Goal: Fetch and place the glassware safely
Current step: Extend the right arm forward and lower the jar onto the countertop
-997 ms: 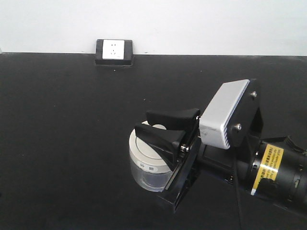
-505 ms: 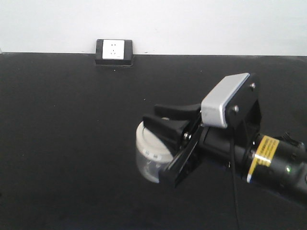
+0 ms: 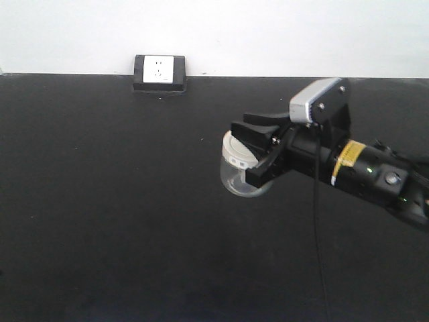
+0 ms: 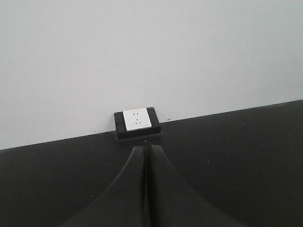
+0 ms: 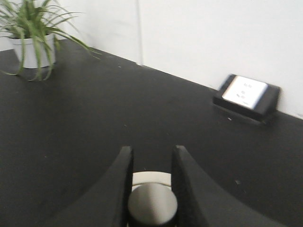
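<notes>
The glassware (image 3: 238, 177) is a small clear jar with a cream-white lid (image 3: 234, 153). It hangs tilted above the black table (image 3: 100, 201), right of centre. My right gripper (image 3: 239, 122) is shut on the lid's knob. In the right wrist view the knob (image 5: 152, 204) sits pinched between the two black fingers (image 5: 122, 175), with the lid rim (image 5: 150, 178) showing beyond it; the glass body is hidden there. My left gripper (image 4: 144, 149) is shut with nothing in it, its fingers pressed together and pointing at the wall. It is out of the front view.
A black wall socket block (image 3: 159, 71) sits at the table's back edge; it also shows as the socket (image 4: 137, 120) and socket (image 5: 246, 94). A potted green plant (image 5: 32, 35) stands at the far left of the right wrist view. A white wall (image 3: 268, 33) runs behind the table.
My right arm has moved down, back and to the right with the jar in its grip. The jar has stayed off the table and tilted.
</notes>
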You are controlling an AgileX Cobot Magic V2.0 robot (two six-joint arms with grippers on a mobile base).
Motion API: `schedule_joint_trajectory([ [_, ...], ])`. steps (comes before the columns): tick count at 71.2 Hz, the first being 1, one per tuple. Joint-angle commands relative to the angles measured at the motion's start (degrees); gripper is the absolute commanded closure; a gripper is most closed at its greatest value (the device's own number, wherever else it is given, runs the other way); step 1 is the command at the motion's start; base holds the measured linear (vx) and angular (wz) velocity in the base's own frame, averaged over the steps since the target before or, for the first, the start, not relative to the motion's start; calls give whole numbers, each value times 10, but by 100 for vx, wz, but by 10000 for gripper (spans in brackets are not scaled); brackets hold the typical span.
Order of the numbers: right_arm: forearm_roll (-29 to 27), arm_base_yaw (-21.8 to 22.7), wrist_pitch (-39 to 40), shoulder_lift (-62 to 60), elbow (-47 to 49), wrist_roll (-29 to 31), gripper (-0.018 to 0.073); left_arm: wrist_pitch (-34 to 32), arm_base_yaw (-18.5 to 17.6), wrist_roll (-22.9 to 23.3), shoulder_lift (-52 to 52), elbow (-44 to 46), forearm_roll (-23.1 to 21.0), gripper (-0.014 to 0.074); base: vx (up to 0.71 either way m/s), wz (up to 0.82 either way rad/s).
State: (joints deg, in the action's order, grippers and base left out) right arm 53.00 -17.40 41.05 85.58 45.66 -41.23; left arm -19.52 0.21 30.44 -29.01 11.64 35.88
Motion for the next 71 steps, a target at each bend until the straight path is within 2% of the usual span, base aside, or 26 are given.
schedule_joint_trajectory([
  [1,7,15,93,18,56,-14,560,-33,0,6,-2,15,-11,595,0,0],
  [19,22,18,97,124,161,-13,560,-33,0,6,-2,15,-11,595,0,0],
  [30,53,18,104,185,200,0,560,-33,0,6,-2,15,-11,595,0,0],
  [39,57,18,121,224,212,31,560,-33,0,6,-2,15,-11,595,0,0],
  [49,55,18,139,263,212,100,560,-33,0,6,-2,15,-11,595,0,0],
  [71,-14,18,214,338,212,143,560,-33,0,6,-2,15,-11,595,0,0],
])
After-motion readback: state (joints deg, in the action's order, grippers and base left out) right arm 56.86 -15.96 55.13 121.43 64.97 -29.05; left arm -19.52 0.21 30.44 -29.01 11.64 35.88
